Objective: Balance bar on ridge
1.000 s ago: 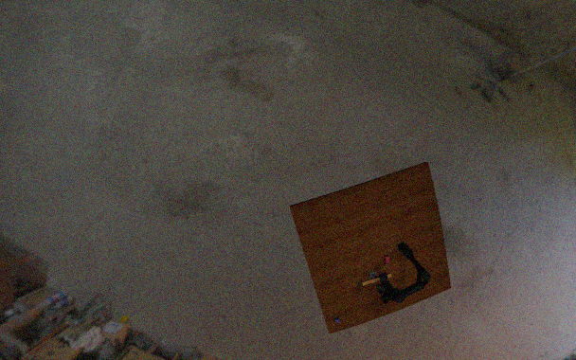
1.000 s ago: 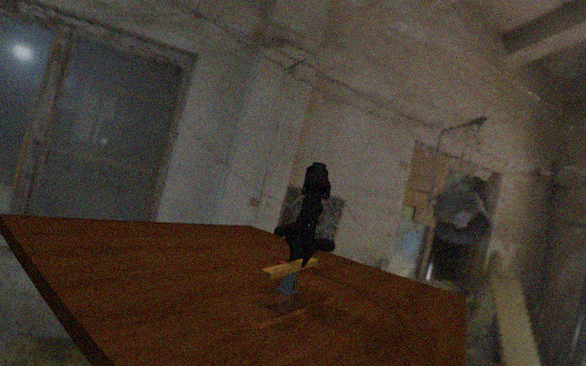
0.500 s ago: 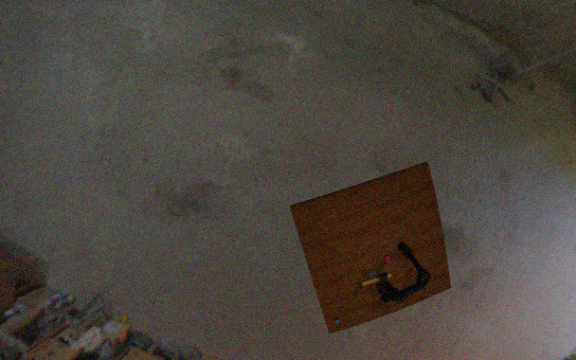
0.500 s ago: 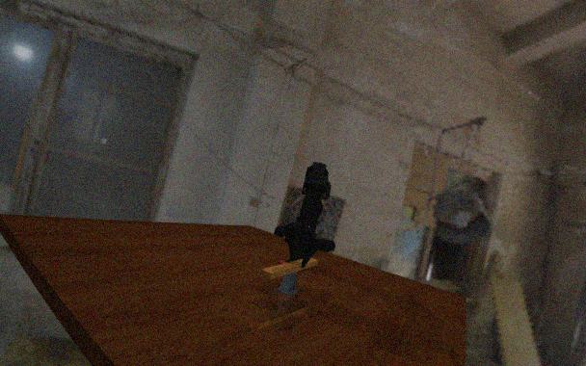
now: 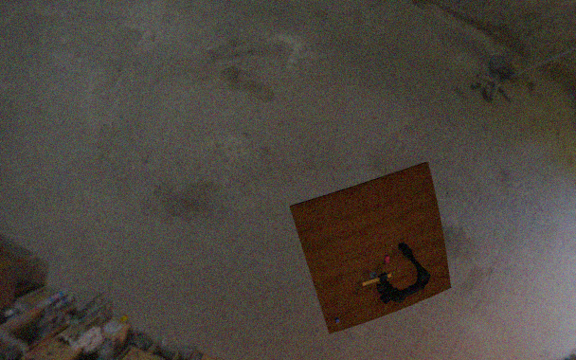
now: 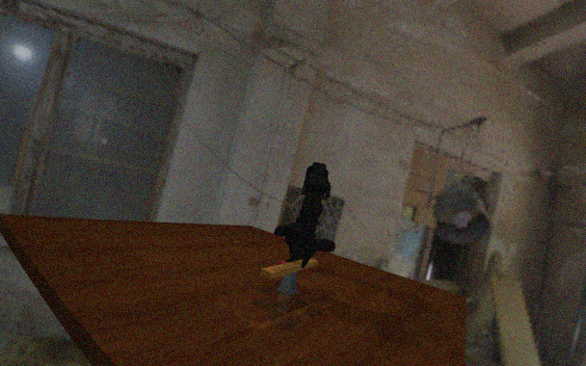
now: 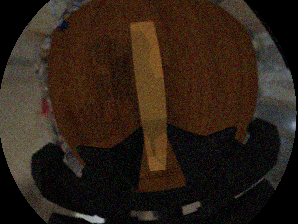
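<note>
The yellow-orange bar (image 5: 370,282) (image 6: 284,268) (image 7: 149,80) is held above the table by my gripper (image 5: 384,278) (image 6: 306,263) (image 7: 154,127). The gripper is shut on the bar off its middle, nearer one end, and the longer part sticks out beyond the fingers. The small blue-grey ridge (image 5: 373,275) (image 6: 288,285) stands on the table under the bar's span in the exterior view. It is hidden in the wrist view. Whether the bar touches the ridge's top, and whether the bar is exactly level, I cannot tell.
The brown wooden table (image 5: 360,223) (image 6: 159,270) carries everything. A small pink-red object (image 5: 387,259) lies near the gripper; a bit shows behind the bar. A small blue object (image 5: 336,320) (image 7: 63,24) lies near a table corner. The black arm curves around from its base.
</note>
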Action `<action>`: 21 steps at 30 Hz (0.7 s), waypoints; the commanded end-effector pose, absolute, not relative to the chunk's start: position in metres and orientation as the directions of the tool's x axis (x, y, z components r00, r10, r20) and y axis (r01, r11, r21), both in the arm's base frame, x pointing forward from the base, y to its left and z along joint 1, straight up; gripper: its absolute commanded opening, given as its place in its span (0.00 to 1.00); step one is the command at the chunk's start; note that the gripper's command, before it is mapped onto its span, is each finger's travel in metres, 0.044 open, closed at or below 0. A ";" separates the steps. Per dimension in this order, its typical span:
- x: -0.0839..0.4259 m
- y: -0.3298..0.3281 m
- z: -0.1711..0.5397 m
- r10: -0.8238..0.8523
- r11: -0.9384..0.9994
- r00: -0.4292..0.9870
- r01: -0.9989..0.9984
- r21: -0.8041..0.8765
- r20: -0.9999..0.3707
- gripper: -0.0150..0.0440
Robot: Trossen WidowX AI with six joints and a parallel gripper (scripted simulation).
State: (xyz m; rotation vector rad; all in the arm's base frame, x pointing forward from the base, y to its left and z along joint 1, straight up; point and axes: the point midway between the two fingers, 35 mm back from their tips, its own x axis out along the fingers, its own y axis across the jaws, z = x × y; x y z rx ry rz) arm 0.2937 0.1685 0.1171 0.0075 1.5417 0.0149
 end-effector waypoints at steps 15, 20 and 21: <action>0.293 0.168 0.114 0.016 1.000 0.027 0.001 0.016 -1.000 0.25; 0.293 0.168 0.114 0.016 1.000 0.027 0.001 0.016 -1.000 0.25; 0.293 0.168 0.114 0.016 1.000 0.027 0.001 0.016 -1.000 0.25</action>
